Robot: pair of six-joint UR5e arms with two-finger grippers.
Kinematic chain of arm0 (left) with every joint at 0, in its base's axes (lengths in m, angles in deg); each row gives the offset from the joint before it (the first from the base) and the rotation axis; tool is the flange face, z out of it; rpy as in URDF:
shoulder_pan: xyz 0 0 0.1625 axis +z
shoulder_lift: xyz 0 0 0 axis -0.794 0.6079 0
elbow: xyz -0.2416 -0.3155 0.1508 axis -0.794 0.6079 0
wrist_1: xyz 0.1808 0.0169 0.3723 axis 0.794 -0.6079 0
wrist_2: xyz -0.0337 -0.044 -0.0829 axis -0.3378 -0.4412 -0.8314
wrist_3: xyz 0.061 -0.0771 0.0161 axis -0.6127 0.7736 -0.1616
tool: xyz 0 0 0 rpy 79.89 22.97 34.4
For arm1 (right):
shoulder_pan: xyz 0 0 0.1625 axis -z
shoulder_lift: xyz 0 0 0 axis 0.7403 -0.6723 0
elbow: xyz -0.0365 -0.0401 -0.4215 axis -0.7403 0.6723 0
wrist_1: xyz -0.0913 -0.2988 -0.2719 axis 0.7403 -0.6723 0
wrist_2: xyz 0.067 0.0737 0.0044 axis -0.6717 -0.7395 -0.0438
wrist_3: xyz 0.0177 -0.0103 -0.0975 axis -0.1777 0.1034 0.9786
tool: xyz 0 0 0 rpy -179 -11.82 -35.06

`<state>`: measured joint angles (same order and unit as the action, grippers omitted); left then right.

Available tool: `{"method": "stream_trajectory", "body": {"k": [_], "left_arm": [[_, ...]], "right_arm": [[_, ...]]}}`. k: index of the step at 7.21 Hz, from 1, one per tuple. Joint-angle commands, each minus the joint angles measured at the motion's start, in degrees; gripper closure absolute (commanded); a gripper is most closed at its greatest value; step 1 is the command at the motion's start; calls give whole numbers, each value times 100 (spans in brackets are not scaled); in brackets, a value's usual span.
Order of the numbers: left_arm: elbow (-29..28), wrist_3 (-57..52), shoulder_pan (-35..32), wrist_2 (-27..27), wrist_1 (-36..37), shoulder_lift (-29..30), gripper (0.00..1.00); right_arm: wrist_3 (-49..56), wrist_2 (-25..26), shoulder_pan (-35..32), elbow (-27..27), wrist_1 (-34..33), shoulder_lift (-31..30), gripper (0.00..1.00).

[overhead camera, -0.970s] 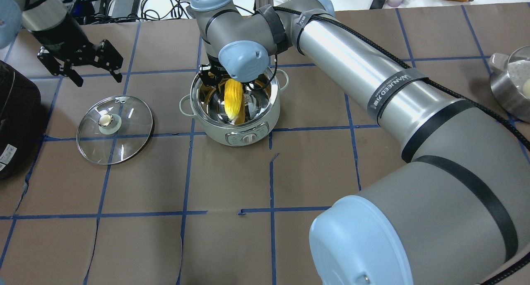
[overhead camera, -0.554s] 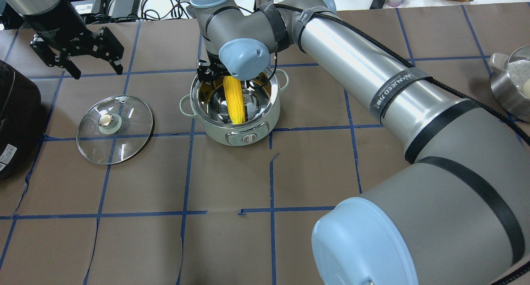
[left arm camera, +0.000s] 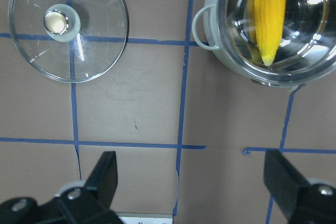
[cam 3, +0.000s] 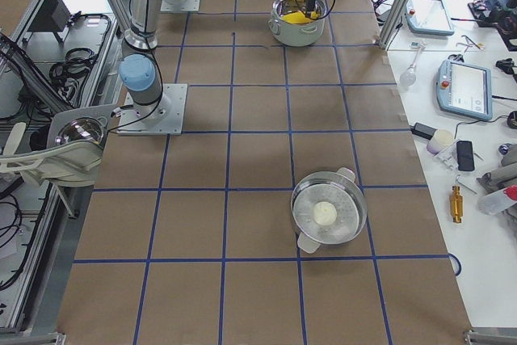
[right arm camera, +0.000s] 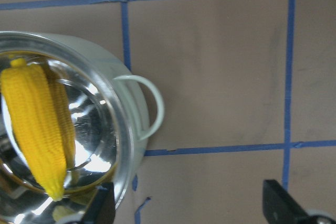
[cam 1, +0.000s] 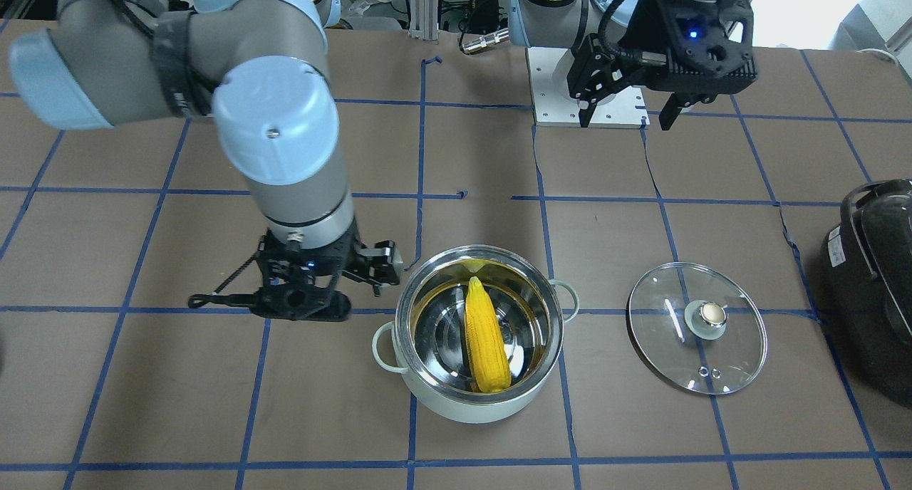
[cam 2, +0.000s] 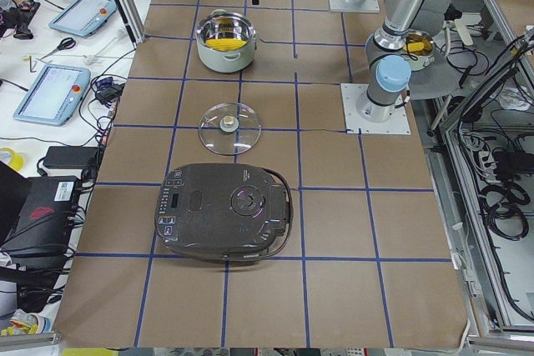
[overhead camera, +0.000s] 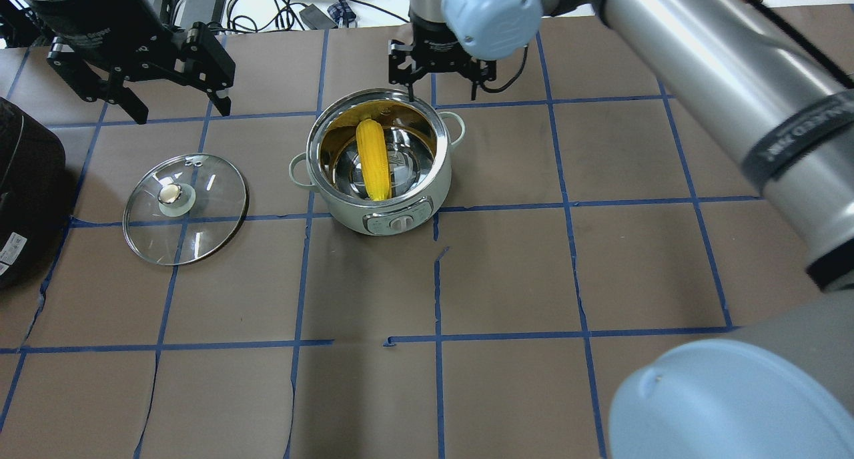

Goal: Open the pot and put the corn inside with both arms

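The corn (overhead camera: 373, 159) lies inside the open pot (overhead camera: 343, 213). The glass lid (overhead camera: 185, 209) rests flat on the worktop (overhead camera: 507, 279), well apart on the pot's left. Our right hand (overhead camera: 442, 93) hovers just beside the pot, fingers spread wide, holding nothing. Our left hand (overhead camera: 180, 114) hangs beyond the lid, also wide open and empty. We judge the corn stiff, light and prone to roll, best gripped across its thick middle. The lid looks fragile, best taken by its knob (overhead camera: 172, 193). Reflections in the steel hide whether the corn lies flat or leans on the wall.
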<state>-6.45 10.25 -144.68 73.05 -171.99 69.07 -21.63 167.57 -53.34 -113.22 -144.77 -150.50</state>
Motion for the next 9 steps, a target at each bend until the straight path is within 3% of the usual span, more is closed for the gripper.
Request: {"method": "stream_trajectory", "body": {"k": [1, 3, 9], "left_arm": [[465, -235, -87, -21, 1376, -19, 0], [688, -183, -52, 49, 1357, -186, 0], [802, -121, 45, 49, 1567, -204, 0]], "right_arm": [[1297, 13, 1052, -1312, -79, -1226, 0], [1286, 66, 1355, -1659, 340, -1880, 0], [986, 170, 1006, -1625, 747, -2199, 0]]}}
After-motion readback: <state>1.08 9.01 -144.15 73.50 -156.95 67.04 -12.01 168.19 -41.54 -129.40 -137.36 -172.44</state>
